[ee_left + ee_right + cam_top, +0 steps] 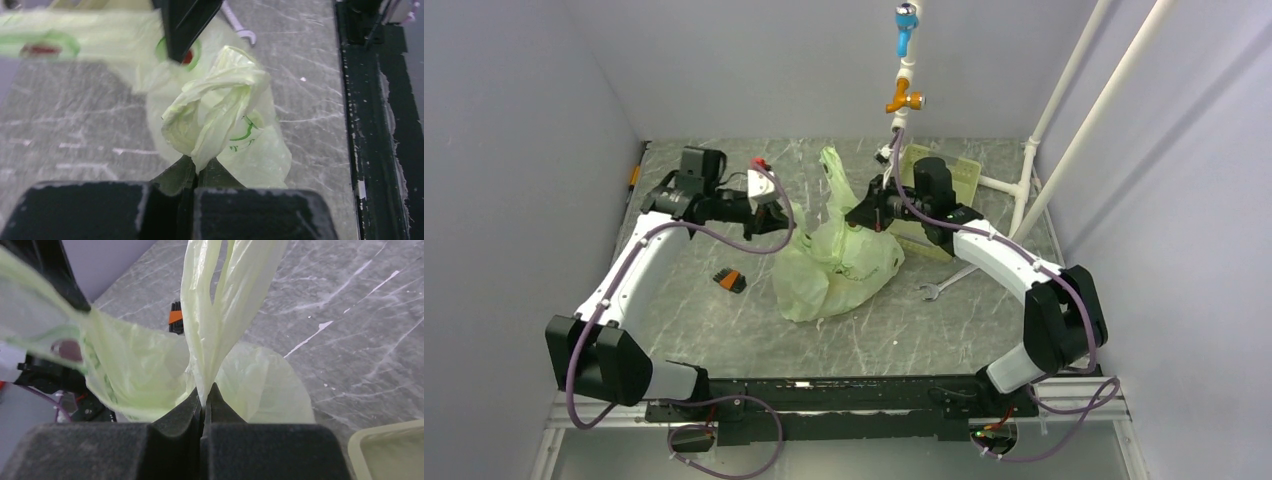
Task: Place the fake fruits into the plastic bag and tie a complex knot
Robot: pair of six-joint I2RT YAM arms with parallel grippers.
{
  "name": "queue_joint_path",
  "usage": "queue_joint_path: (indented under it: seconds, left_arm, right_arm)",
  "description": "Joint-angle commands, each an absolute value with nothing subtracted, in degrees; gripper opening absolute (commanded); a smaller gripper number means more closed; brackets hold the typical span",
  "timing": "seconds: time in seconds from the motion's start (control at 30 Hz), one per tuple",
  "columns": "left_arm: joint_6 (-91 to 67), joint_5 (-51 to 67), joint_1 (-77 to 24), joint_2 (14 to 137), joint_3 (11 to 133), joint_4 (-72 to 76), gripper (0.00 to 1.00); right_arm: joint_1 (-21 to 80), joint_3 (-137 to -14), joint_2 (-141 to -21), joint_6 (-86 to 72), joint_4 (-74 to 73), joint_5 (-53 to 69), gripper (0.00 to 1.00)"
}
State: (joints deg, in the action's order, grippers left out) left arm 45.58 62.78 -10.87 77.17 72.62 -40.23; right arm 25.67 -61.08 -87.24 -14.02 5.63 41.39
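Crinkly translucent pale green bag (839,270) mid table (984,330), base bulging, top drawn up in two twisted strips, left gripper (197,167) pinching one bunched strip, right gripper (205,395) clamped on the other

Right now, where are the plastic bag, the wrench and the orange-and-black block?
plastic bag (839,270), overhead view, on its crumpled body.
wrench (932,291), overhead view, on its open-ended head.
orange-and-black block (730,279), overhead view, on its middle.
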Motion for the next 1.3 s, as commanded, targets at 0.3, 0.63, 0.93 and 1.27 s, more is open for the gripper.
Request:
queue_joint_path:
  seconds: [0.3,0.63,0.93,1.27]
  left_arm:
    - [47.17,47.24,-22.80,84.13,81.58,-38.88,0.00]
    - [61.69,52.11,-11.62,90.67,103.67,-59.11,0.00]
    - [72.51,52.80,-13.96,84.58,91.05,-66.96,0.00]
    - [57.69,45.63,-24.77,84.07,83.78,-50.30,0.01]
  right_arm:
    - [30.93,-62.54,-77.27,7.19,-12.34,37.07,0.00]
    - [31.52,-57.19,-75.44,-7.50,5.70,35.27,0.00]
    - [32.16,-53.70,-77.71,-3.16,12.14,31.72,0.00]
    - [32.42,-58.54,-78.80,5.02,5.08,44.80,0.00]
